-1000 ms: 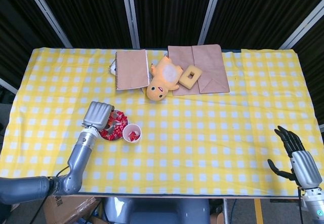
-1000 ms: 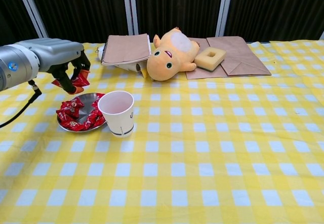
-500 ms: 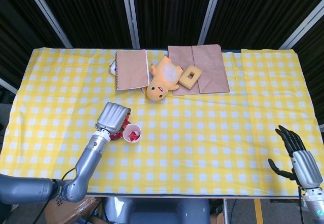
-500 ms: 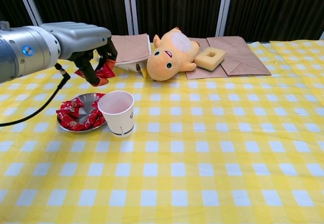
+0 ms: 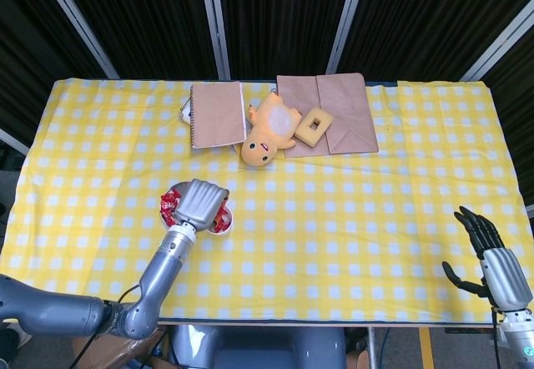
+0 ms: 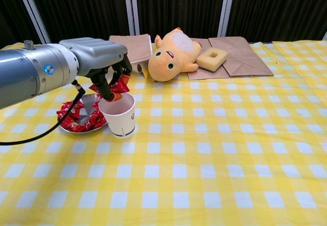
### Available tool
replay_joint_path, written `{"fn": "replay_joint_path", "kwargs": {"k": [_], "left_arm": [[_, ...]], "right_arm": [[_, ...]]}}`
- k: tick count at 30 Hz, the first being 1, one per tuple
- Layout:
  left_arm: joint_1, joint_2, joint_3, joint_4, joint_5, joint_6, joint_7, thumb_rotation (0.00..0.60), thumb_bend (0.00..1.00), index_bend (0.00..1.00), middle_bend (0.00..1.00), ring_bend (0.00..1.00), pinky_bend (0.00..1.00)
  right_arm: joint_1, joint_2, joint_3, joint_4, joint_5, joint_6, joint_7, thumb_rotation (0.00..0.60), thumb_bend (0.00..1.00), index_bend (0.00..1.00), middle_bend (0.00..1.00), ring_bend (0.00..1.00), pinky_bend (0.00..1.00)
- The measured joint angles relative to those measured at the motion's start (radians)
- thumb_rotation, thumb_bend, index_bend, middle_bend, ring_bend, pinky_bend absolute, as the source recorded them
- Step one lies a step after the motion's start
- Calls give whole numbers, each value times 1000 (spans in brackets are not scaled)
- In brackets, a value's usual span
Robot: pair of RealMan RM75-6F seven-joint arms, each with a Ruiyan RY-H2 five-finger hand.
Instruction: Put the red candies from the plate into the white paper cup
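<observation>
step: drop | left hand (image 6: pixel 104 67) clenched on red candy (image 6: pixel 118 87), held just above white paper cup (image 6: pixel 118 115) at centre left | plate (image 6: pixel 67 127) beside cup | advice: candy to be centred over the rim before release | right hand (image 5: pixel 488 252) empty, fingers spread, lower right

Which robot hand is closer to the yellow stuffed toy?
The left hand. It hovers over the white paper cup, holding a red candy, just in front and left of the stuffed toy. The right hand sits far off at the table's near right corner.
</observation>
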State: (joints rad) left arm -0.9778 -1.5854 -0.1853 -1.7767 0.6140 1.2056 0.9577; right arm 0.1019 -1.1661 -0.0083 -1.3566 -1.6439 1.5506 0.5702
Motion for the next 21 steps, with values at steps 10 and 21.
{"fn": "replay_joint_path", "kwargs": {"k": [10, 21], "left_arm": [[-7, -17, 10, 17, -12, -3, -5, 600, 321, 521, 556, 923, 943], [-8, -15, 12, 14, -5, -1, -21, 600, 317, 478, 505, 923, 943]], "right_arm": [[-1, 0, 1, 0, 0, 3, 1, 600, 424, 0, 0, 0, 0], [-1, 0, 0, -1, -3, 6, 1, 600, 423, 0, 0, 0, 0]]}}
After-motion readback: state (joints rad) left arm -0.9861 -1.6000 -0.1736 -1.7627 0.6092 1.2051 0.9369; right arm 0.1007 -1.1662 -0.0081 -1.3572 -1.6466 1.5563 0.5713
